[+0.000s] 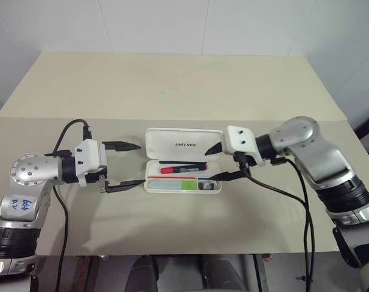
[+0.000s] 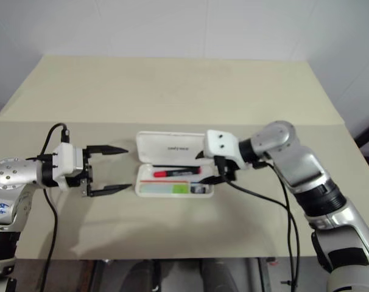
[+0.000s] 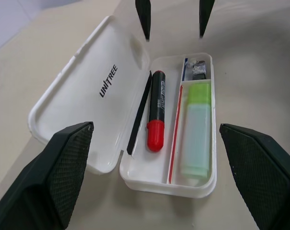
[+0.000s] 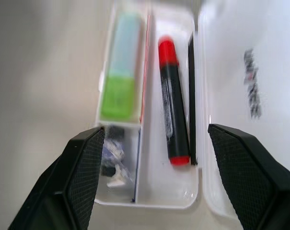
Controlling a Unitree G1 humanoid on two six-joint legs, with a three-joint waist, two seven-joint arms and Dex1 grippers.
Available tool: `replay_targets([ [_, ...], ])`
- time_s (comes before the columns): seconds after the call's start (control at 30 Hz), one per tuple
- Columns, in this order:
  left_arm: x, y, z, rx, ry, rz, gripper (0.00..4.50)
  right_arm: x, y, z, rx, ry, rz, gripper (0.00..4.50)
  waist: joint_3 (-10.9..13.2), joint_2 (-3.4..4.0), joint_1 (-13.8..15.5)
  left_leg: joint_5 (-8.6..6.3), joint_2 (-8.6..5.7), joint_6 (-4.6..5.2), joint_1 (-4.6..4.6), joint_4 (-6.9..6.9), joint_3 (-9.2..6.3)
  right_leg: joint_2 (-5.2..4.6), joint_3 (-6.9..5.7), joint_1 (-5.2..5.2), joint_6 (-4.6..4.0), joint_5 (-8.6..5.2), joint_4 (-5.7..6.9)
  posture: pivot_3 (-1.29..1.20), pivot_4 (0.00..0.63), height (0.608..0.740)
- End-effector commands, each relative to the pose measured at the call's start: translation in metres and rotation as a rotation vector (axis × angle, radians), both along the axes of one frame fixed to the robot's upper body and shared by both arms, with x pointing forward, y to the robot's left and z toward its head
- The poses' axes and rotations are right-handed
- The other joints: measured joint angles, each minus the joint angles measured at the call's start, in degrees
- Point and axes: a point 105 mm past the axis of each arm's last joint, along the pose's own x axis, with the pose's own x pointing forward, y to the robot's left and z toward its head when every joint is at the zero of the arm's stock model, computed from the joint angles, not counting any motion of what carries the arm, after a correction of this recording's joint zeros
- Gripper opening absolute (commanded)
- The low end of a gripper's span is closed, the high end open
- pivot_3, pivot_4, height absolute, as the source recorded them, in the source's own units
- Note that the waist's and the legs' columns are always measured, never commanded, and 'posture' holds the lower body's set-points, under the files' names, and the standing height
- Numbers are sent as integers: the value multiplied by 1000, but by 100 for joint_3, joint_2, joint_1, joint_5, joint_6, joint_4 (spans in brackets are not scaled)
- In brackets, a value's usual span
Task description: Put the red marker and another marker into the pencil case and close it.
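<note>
Both pincers, left gripper [image 1: 131,164] and right gripper [image 1: 217,163], stand wide and empty flanking the pencil case [image 1: 182,146], where the red marker [image 1: 183,168] and the green highlighter [image 3: 196,132] lie between them; filling looks complete, so next its raised lid needs pushing shut.

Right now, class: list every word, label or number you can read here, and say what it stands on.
"UNITREE": on the open lid of the pencil case.
Print along the red marker: too small to read.
Blue handwriting on the left arm's label: not legible.
</note>
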Motion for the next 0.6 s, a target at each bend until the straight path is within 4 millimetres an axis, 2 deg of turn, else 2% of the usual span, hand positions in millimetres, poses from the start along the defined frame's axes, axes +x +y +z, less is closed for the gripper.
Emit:
replay_targets([
  [0.03, 2, 1, 11, 1, -37, -13, 4500, -13, -9, 17, 118, -8, 26, 4038, 0, 0, 12, -1, 0, -2, 0, 1, -1, 0, -1, 1, 1, 0, -1, 0, 150, 740],
  [0.1, 3, 2, 13, -4, -37, -14, 4500, -18, -10, 25, 212, -18, 14, 4464, 0, 0, 10, -2, -1, -2, -1, 3, 0, 0, 0, 3, 2, -1, -2, 0, 150, 740],
  [0.23, 5, 0, 29, -97, -32, -20, 4500, -23, -23, 42, 393, -100, -52, 4464, 0, -1, 10, -2, -1, -2, -2, 6, -1, 0, 0, 3, 3, 0, 1, 0, 150, 740],
  [0.3, 8, -1, 38, -140, -18, -23, 4500, -28, -38, 40, 398, -110, -86, 4464, 0, -1, 13, -1, -1, -2, 0, 6, -2, 1, 0, 5, 4, 0, 2, 0, 150, 740],
  [0.37, 9, 2, 38, -119, -5, -23, 4500, -33, -48, 42, 448, -105, -112, 4464, 0, -1, 12, -1, -1, -2, 1, 5, -4, 3, -1, 7, 4, 0, 1, 0, 150, 740],
  [0.43, 10, 6, 37, -102, 3, -22, 4500, -37, -50, 44, 492, -112, -111, 4464, 0, -1, -9, -1, -2, -2, 3, 5, -2, 2, 2, 8, 6, -1, 1, 0, 150, 740],
  [0.6, 14, 10, 41, -118, 19, -37, 4500, -43, -55, 31, 496, -88, -118, 4464, 0, -1, -5, -1, -1, -2, 10, 4, -3, 7, 3, 12, 6, -1, 3, 0, 150, 740],
])
